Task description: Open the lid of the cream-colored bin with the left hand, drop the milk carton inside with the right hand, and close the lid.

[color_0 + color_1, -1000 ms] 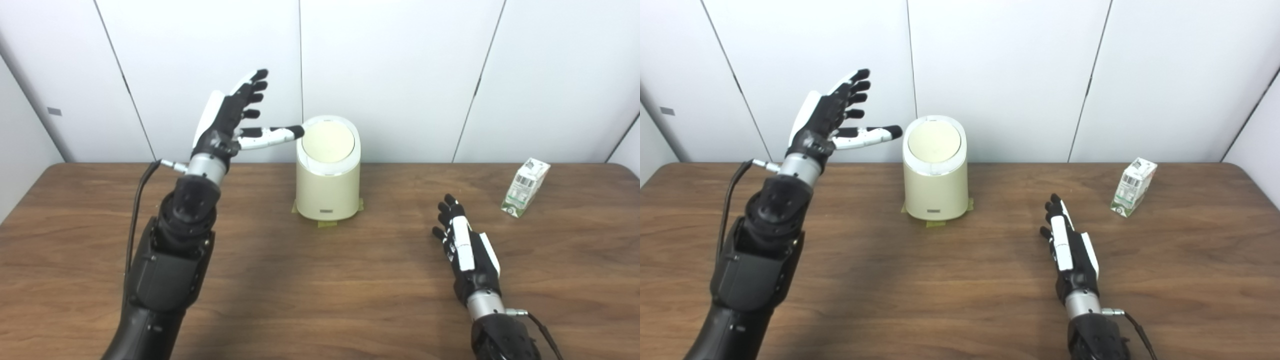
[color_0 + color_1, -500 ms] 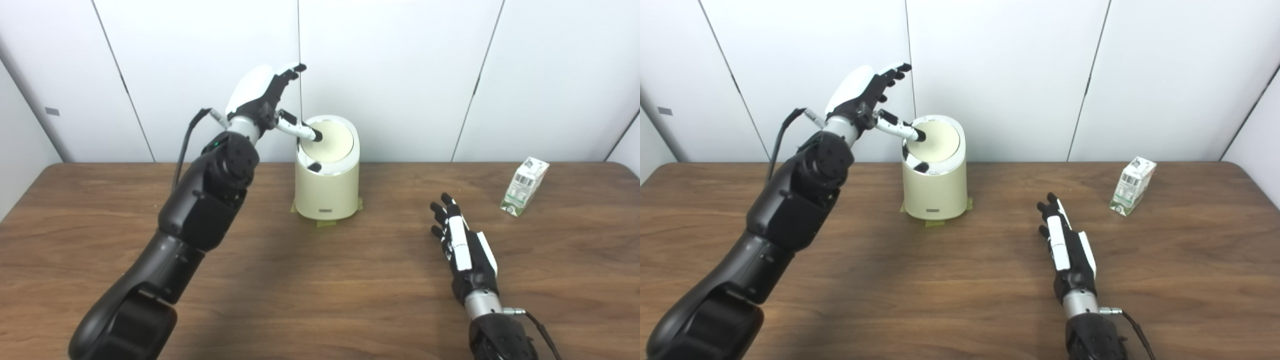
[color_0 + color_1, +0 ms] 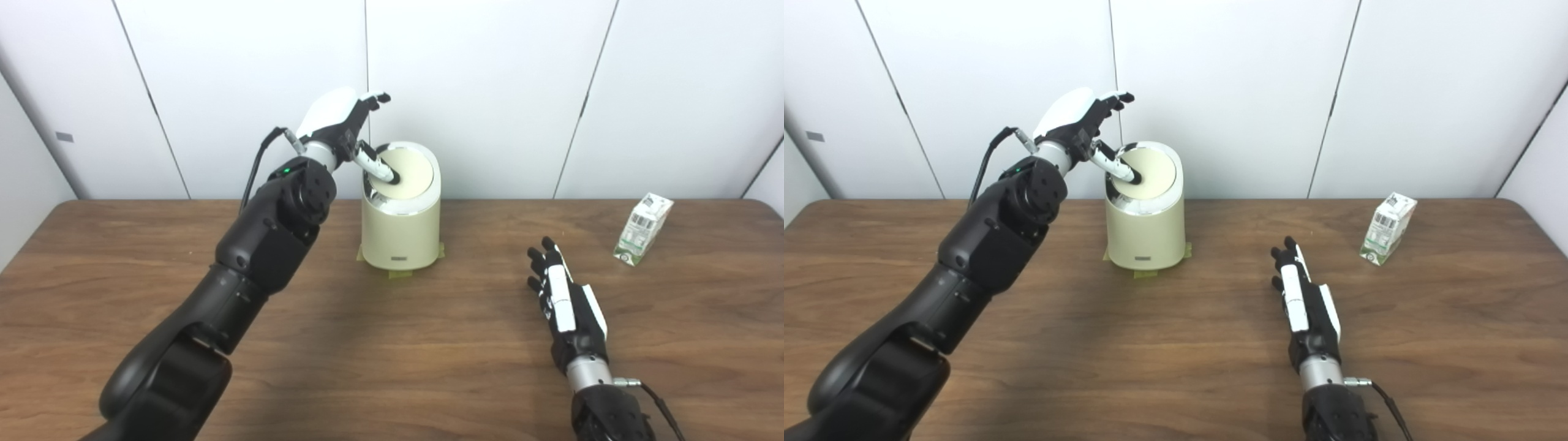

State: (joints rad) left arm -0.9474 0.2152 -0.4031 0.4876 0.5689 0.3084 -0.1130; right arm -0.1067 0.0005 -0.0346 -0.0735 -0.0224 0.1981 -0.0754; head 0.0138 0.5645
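A: Where is the cream-colored bin?

B: At the counter's 12 o'clock, round lid tilted, the left hand's thumb pressing it, fingers released.

A: And the milk carton?

B: White-green, upright, 2 o'clock. The right hand rests empty, fingers extended.

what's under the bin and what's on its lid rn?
Yellow-green tape peeks out beneath the cream-colored bin, on the table. The left hand has its thumb tip on the lid. The bin's inside is hidden.
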